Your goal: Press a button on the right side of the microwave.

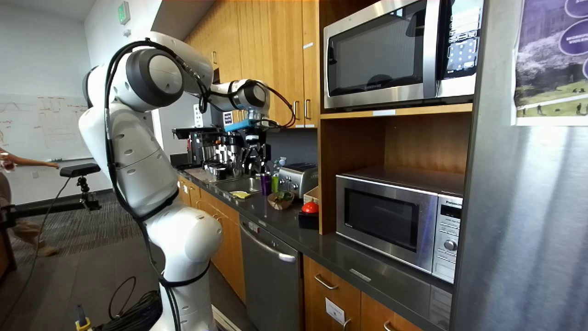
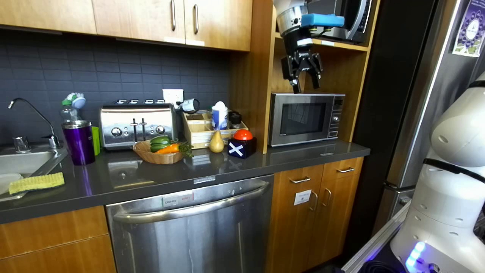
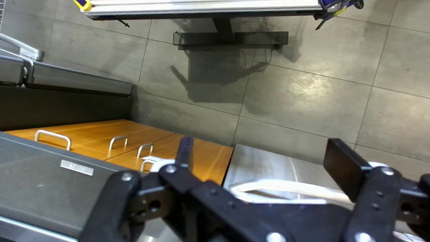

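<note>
One tool is hanging upper right in an exterior view, jaws wide, empty | microwave is sitting right of centre | press is likely needing closed jaws, square approach to control panel

- The gripper hangs well apart from the Panasonic microwave, its fingers spread with a gap between them.
- An opening, reachable from the front, runs between the microwave's top and the shelf board above.
- The wooden side panel stands in the way between the microwave and the red-domed button box.
- The refrigerator juts forward on the side of the control panel.
- Countertop leaves an approach along the microwave's front.
</note>
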Tool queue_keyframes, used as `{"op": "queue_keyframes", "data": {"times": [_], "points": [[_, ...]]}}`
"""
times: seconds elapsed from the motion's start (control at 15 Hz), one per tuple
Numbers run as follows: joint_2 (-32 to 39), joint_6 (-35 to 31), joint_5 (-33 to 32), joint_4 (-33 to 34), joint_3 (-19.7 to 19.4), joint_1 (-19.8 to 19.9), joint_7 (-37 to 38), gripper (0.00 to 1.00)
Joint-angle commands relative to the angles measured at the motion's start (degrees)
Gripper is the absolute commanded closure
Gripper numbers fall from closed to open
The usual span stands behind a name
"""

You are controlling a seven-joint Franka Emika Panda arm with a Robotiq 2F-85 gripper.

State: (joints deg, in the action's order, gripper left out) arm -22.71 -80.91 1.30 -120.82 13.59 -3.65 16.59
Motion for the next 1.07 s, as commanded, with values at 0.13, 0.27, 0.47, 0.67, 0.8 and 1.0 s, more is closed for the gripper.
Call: {"op": "queue_keyframes", "data": {"times": [0.13, 0.27, 0.47, 0.67, 0.8, 1.0], "points": [[0.2, 0.1, -0.2, 0.1, -0.8, -0.9, 0.3, 0.0], [0.3, -0.1, -0.2, 0.1, -0.9, -0.8, 0.3, 0.0], [0.0, -1.1, 0.8, -1.0, -2.0, -0.1, 0.3, 0.0], [-0.5, -1.4, 1.4, -1.6, -2.7, 0.1, 0.0, 0.0], [-0.8, -1.9, 1.2, -2.0, -2.7, 0.4, 0.7, 0.0], [0.2, 0.1, -0.2, 0.1, -0.8, -0.9, 0.3, 0.0]]}}
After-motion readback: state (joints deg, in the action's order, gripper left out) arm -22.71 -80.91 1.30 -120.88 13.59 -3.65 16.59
